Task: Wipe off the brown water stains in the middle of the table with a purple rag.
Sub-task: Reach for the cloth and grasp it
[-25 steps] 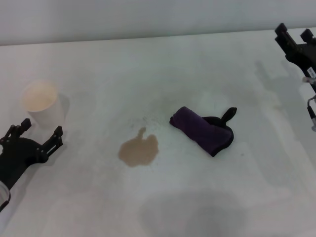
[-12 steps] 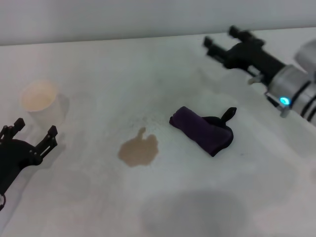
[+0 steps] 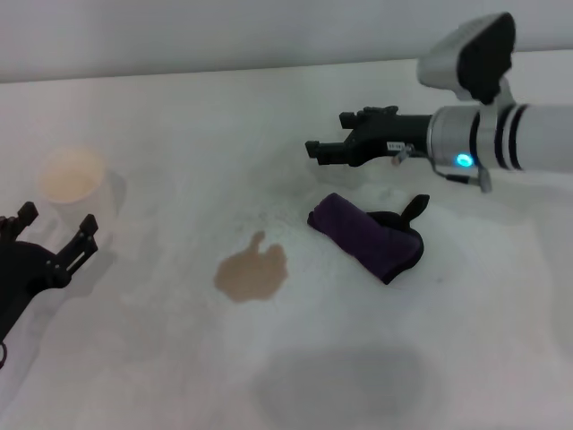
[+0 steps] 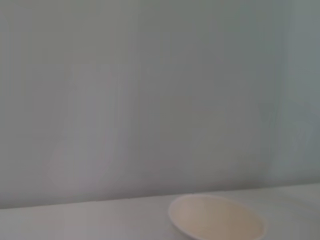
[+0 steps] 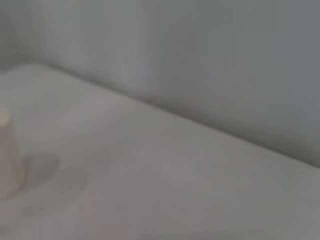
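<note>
The brown water stains (image 3: 252,271) form one tan blotch with a small nub in the middle of the white table (image 3: 179,134). Just right of it lies the purple rag (image 3: 363,235), a rolled dark bundle with black edging and a loop tab. My right gripper (image 3: 327,133) hovers open just beyond the rag, fingers pointing left and holding nothing. At the table's left edge my left gripper (image 3: 56,219) is open and empty, close in front of a pale cup (image 3: 73,184).
The cup's rim (image 4: 215,222) shows low in the left wrist view, and the cup's side (image 5: 7,160) at the edge of the right wrist view. A grey wall runs behind the table.
My right arm has swung in from the far right edge leftward, to just beyond the rag. The left gripper has slid slightly back toward the left edge.
</note>
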Motion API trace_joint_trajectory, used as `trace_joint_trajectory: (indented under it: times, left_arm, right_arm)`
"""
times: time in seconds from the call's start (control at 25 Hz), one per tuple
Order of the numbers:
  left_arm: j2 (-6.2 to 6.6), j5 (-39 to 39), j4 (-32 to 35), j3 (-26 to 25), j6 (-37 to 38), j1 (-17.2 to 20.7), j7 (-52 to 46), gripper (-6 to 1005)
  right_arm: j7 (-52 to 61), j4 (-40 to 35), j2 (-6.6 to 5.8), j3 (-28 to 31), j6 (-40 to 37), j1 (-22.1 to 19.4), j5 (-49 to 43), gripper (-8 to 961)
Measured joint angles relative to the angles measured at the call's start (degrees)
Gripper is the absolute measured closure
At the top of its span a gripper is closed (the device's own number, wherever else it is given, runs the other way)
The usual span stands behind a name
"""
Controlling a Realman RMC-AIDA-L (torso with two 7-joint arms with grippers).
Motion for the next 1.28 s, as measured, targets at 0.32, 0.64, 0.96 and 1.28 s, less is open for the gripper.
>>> trace_joint_trajectory:
  times: [0.32, 0.64, 0.96, 1.28]
  left_arm:
    - [0.07, -2.85, -0.03, 0.03, 0.51, 0.24, -1.84, 116]
    - [0.14, -3.52, 0.01, 0.02, 0.51, 0.16, -1.88, 116]
    - [-0.06, -3.73, 0.0, -0.88, 0.51, -0.27, -2.56, 115]
    - [0.01, -5.17, 0.01, -0.86, 0.98, -0.24, -3.96, 115]
  right_arm:
    - [23.49, -26.33, -0.53, -28.21, -1.05, -7.74, -2.25, 143]
    - [60.81, -57.7, -0.41, -39.53, 2.56, -16.97, -34.39, 163]
    - [83.73, -70.14, -0.34, -53.05, 13.27, -18.65, -51.23, 162]
    - [93.54, -72.22, -0.14, -62.4, 17.49, -17.71, -54.95, 162]
